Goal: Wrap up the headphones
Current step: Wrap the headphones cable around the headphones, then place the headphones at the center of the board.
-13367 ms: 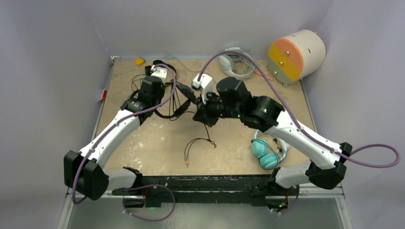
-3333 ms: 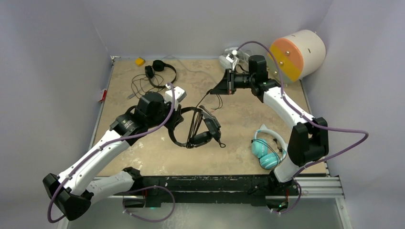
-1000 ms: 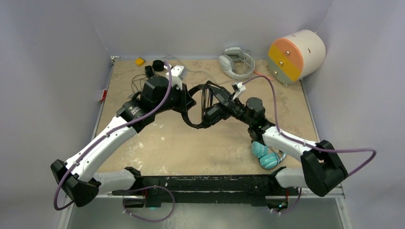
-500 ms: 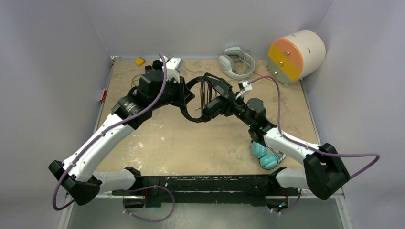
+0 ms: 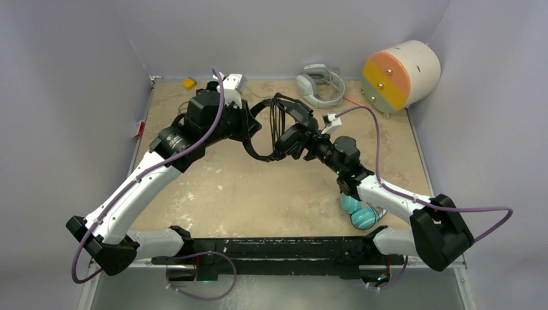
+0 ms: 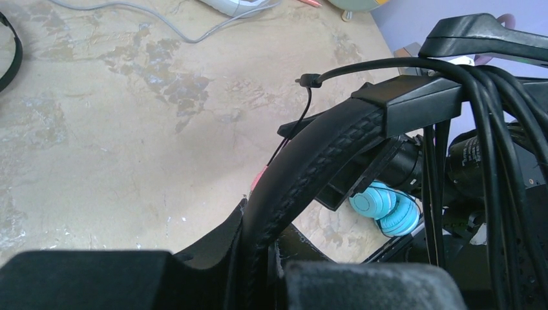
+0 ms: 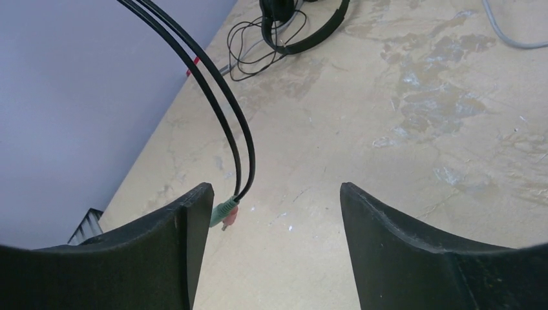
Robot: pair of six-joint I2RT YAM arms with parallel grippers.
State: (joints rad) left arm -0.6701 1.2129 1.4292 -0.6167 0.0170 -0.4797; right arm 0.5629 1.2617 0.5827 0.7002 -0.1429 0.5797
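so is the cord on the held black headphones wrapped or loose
Mostly wrapped: several turns of cord circle the band of the black headphones, but the plug ends hang free by the open right gripper.

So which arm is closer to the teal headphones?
Right. The right arm passes just over the teal headphones; the left arm stretches toward the middle of the table, holding black headphones.

The right arm (image 5: pixel 388 192) hid half the teal headphones (image 5: pixel 363 217). The left fingers (image 6: pixel 97 279) were blurry and cut off. The far black headphones (image 7: pixel 276 9) ran off the top edge.
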